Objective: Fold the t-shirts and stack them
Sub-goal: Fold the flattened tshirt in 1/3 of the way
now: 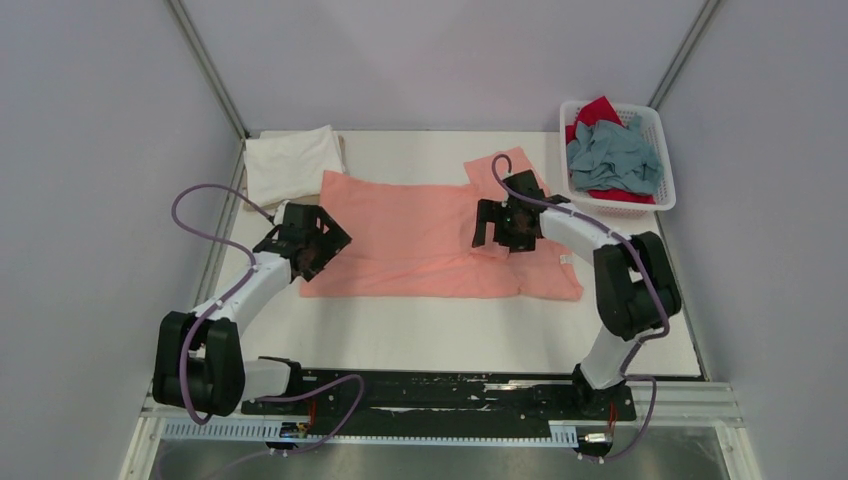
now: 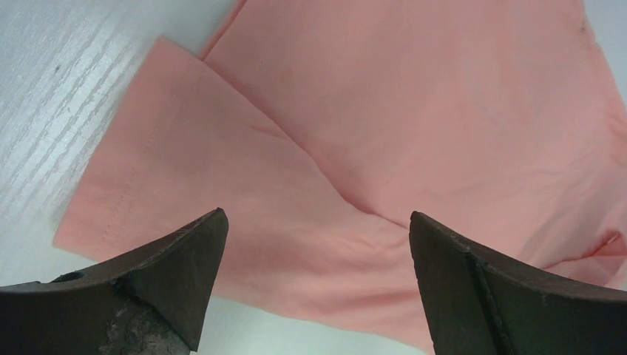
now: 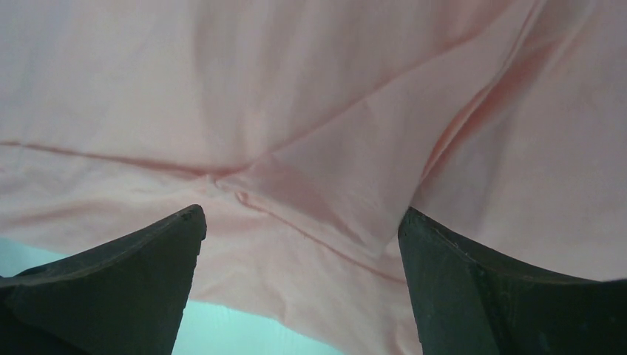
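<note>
Gape fully, gripping nothing: left gripper [image 2: 318,218] above the left end of the pink shirt [image 1: 420,240], right gripper [image 3: 303,214] above its creased right part. Lies spread flat on the table [image 1: 420,340]

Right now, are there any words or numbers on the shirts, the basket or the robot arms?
None can be read.
The salmon-pink cotton t-shirt, the folded white shirt and the white plastic lattice basket show no print.
A tiny pale speck on the pink shirt is too small to read.
</note>
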`<action>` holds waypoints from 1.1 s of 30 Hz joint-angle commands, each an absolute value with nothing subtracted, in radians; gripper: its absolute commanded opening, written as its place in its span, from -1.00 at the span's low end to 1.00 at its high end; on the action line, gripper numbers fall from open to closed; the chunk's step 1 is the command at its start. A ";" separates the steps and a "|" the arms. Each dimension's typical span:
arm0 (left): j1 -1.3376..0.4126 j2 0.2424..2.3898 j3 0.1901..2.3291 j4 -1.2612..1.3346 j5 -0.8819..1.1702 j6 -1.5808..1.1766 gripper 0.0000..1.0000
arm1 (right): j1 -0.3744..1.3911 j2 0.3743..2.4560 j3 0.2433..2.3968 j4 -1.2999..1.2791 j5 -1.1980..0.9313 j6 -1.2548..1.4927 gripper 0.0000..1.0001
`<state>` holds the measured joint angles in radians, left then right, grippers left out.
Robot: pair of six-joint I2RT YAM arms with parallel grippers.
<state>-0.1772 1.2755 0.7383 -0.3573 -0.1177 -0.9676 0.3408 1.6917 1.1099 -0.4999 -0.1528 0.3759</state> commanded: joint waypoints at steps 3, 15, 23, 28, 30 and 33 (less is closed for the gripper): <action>-0.181 1.214 0.736 -0.397 -0.157 -0.915 1.00 | 0.360 1.890 1.324 -0.386 -0.115 0.413 1.00; -0.180 1.108 0.719 -0.425 -0.161 -0.892 1.00 | 0.367 1.818 1.380 -0.301 -0.141 0.551 1.00; -0.183 1.226 0.756 -0.251 0.032 -0.846 1.00 | 0.350 1.582 1.047 -0.350 -0.001 0.536 1.00; -0.189 1.446 0.808 -0.178 0.150 -0.840 1.00 | 0.312 1.551 0.886 -0.352 -0.029 0.541 1.00; -0.194 1.499 0.795 -0.152 0.158 -0.845 1.00 | 0.305 1.538 0.832 -0.352 -0.003 0.544 1.00; -0.192 1.545 0.772 -0.174 0.114 -0.847 1.00 | 0.265 1.502 0.758 -0.353 -0.006 0.561 1.00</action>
